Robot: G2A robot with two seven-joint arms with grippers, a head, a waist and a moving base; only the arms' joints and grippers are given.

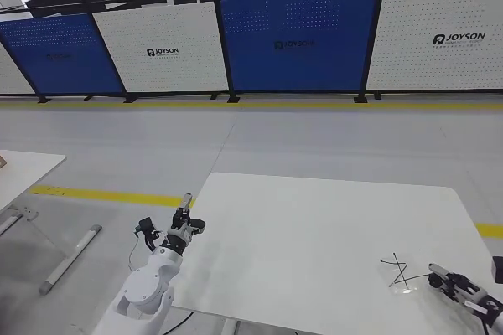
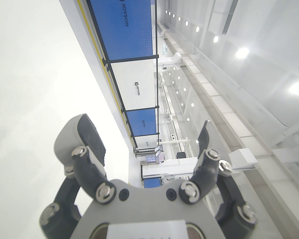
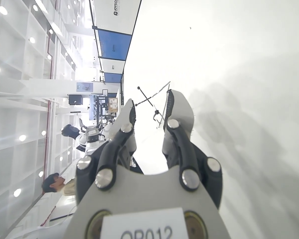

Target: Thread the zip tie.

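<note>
The right gripper (image 3: 150, 106) has its jaws spread moderately wide with nothing between them, low over the table (image 1: 318, 226) at about the table's 4 o'clock in the top view. Just beyond its fingertips, toward 10 o'clock from the gripper in that view, lie the zip ties (image 3: 145, 98): more than two thin black strands, crossed over each other in a zigzag. A pale strip (image 3: 162, 89) slants past them, and what looks like a small curled end lies nearest the gripper. They lie flat on the surface and one reaches to the right gripper's fingers in the top view; which end is the head and which the tail is too fine to tell. The left gripper (image 2: 149, 135) is spread wider and also carries nothing. It sits at the table's edge at about 8 o'clock, well apart from the ties, pointing out across the room rather than down at the surface. By my reading the task is at its very start, with the approach for a first pick in hand and no threading begun. The next move calls for the right gripper to come down over one tie only, clear of the crossing, and pinch a very thin strip off a flat surface. The left arm would then need to come across to hold the other end.
</note>
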